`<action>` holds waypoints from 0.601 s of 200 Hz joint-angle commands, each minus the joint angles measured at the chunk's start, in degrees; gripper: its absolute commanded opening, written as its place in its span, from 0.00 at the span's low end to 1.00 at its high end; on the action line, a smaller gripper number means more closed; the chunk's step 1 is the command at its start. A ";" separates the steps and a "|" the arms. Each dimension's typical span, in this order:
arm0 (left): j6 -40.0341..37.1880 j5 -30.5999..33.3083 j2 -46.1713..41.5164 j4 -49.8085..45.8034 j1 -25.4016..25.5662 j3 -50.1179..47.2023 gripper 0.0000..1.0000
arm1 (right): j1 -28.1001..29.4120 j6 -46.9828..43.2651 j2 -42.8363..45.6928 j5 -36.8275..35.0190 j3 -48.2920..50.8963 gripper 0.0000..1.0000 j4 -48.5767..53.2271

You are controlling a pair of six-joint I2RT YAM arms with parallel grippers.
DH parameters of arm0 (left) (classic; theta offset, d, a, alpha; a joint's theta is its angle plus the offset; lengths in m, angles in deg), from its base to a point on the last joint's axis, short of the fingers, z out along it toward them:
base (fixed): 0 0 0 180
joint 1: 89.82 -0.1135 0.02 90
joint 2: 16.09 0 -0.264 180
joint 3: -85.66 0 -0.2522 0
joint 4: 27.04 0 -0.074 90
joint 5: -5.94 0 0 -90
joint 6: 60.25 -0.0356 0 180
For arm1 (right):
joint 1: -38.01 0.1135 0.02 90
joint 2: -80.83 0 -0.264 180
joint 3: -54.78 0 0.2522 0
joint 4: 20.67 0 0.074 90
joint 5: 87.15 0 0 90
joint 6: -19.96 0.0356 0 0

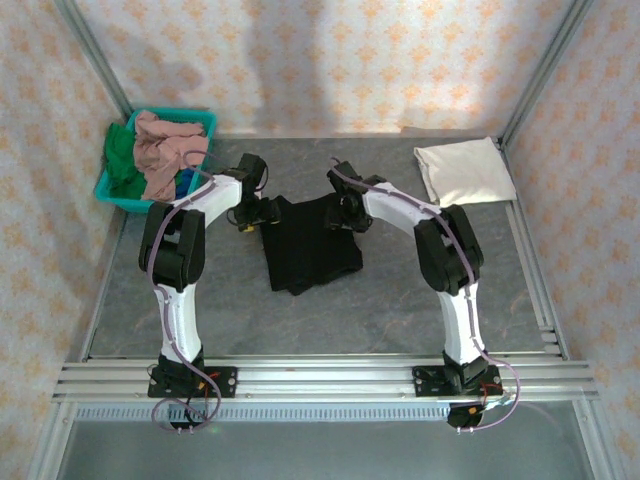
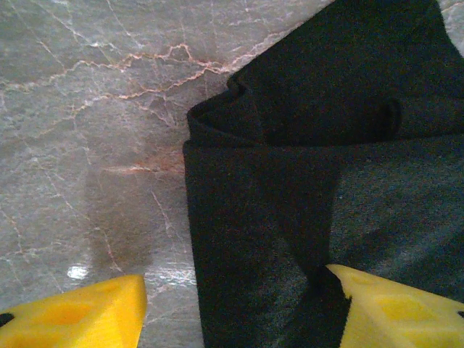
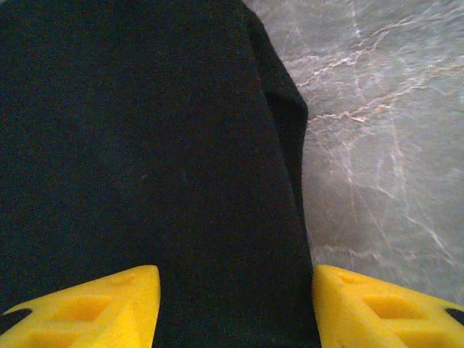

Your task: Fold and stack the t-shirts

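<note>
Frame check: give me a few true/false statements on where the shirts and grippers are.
1. The black t-shirt lies mid-table. True.
2. The cream-white t-shirt sits in the teal basket. False: it lies folded on the table, far right.
3. The left gripper and right gripper are both open, each over an edge of the black t-shirt. True.
4. The pink t-shirt is spread flat on the table. False: it is heaped in the basket.
</note>
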 commanded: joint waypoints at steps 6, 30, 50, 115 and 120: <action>-1.13 0.20 0.83 -2.41 0.23 0.43 0.65 | 0.36 -0.58 -2.15 -2.98 -1.98 0.57 3.31; -1.37 0.70 1.41 -3.18 0.26 1.03 0.65 | 1.56 -0.43 -2.16 -3.78 -0.89 0.58 3.69; -1.51 1.29 1.45 -3.74 0.18 1.44 0.65 | 1.71 0.68 -2.63 -4.96 -0.21 0.58 4.73; -1.55 1.93 1.02 -4.64 0.24 1.67 0.64 | 1.58 1.66 -3.00 0.02 3.72 0.20 1.80; -1.61 2.06 0.93 -4.81 0.21 1.69 0.64 | 1.33 2.09 -2.71 0.14 4.10 0.14 1.54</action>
